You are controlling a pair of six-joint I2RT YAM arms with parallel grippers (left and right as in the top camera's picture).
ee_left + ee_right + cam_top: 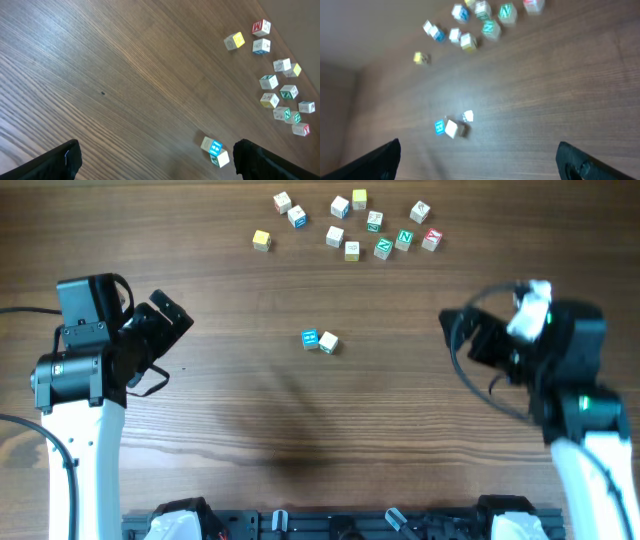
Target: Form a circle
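No circle is in view. Two small letter cubes touch each other mid-table: a blue-topped cube (pixel 310 338) (pixel 216 147) (pixel 440 127) and a white cube (pixel 328 342) (pixel 220 159) (pixel 451 129). My left gripper (pixel 172 330) (pixel 157 165) hovers open at the left, well apart from the pair, which lies just inside its right finger in the left wrist view. At the right, my right gripper (pixel 462 345) (pixel 480 162) is open too, with only bare wood between its fingers. Neither holds anything.
Several loose letter cubes (pixel 350 225) (pixel 280 92) (pixel 470 25) lie scattered along the far edge of the wooden table (pixel 320 430), among them a yellow cube (pixel 261 240) off to the left and a red-lettered cube (pixel 431 239) at the right.
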